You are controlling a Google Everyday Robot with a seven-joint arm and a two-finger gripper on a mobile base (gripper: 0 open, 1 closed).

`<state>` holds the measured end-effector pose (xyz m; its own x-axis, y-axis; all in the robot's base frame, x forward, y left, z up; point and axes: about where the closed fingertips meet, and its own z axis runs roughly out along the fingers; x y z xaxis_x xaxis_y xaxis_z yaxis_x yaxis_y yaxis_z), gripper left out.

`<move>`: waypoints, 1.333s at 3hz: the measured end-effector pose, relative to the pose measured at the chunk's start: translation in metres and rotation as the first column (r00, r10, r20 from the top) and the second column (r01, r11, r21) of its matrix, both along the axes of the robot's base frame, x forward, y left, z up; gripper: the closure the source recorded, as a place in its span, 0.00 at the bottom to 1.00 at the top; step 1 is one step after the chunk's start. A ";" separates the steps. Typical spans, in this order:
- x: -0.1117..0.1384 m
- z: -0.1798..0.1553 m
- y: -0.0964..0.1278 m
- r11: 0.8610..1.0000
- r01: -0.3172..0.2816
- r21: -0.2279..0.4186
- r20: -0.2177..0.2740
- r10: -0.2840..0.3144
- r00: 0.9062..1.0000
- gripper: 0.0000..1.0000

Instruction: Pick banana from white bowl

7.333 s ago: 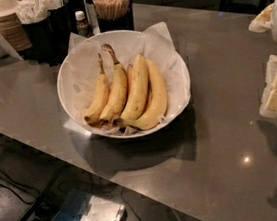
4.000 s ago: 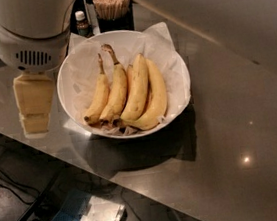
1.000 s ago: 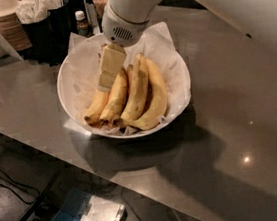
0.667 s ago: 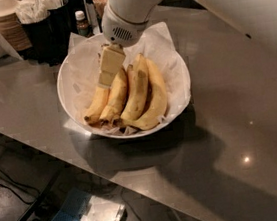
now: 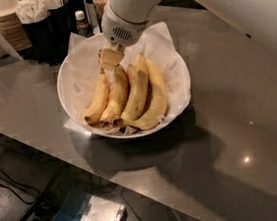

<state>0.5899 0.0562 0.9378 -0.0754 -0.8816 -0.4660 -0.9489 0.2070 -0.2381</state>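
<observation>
The white bowl (image 5: 70, 85), lined with crinkled white paper, stands on the dark counter and holds several yellow bananas side by side. The long slender banana (image 5: 115, 96) is second from the left. Its stem end is hidden under my gripper (image 5: 111, 57). The gripper hangs from the white arm (image 5: 126, 13) that comes in from the upper right. It sits right at the far ends of the two left bananas, inside the bowl. A shorter banana (image 5: 98, 100) lies at the far left and two plumper ones (image 5: 146, 94) lie to the right.
At the back left stand stacked paper cups (image 5: 4, 20), dark holders with stirrers and napkins (image 5: 42, 23) and a small bottle (image 5: 82, 21). The counter's front edge runs diagonally from left to lower right, with the floor and a grey box (image 5: 88, 217) below it.
The arm swung in from the right and came down over the bowl. Over the last second the gripper stayed in place and began to close. The bananas have not moved.
</observation>
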 end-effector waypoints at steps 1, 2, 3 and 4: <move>0.000 0.000 0.000 1.000 0.000 0.000 0.000 0.000 1.000 0.89; -0.004 0.005 -0.001 1.000 0.004 0.012 0.019 -0.005 1.000 1.00; -0.023 0.031 -0.010 0.999 0.026 0.045 0.110 -0.031 0.994 1.00; -0.046 0.083 -0.033 0.994 0.075 0.084 0.254 -0.094 0.963 1.00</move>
<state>0.5439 0.0232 1.0211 -0.0168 -0.8398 -0.5426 -0.8358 0.3097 -0.4534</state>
